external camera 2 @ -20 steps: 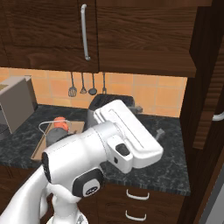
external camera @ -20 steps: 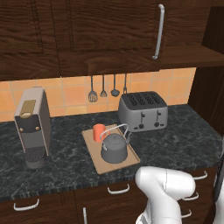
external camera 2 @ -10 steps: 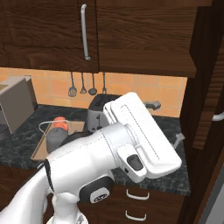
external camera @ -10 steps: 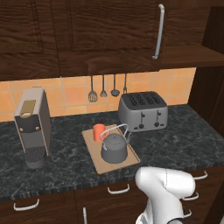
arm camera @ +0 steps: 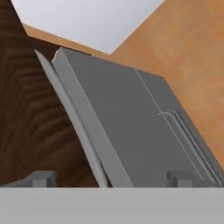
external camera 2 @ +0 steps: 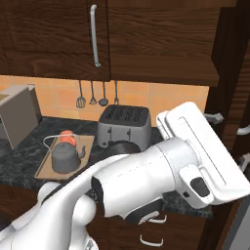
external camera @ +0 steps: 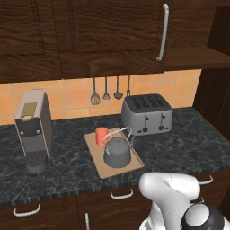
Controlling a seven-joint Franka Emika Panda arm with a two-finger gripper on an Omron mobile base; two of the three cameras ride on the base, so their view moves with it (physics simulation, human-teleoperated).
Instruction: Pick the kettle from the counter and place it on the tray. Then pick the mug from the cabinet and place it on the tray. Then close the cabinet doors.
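Left base view: 1 kettle & 1 mug on tray, 1 toaster, tool jaws apart, empty

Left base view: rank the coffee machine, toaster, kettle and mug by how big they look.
1. Coffee machine and toaster: look alike in size, not ranked.
2. Kettle.
3. Mug, partly hidden behind the kettle.

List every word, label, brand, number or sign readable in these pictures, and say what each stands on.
None can be read.
The toaster, the coffee machine, the kettle, the mug and the cabinet doors carry no lettering.
The coffee machine's tan top panel is blank.
The grey panels in the hand view are plain too.
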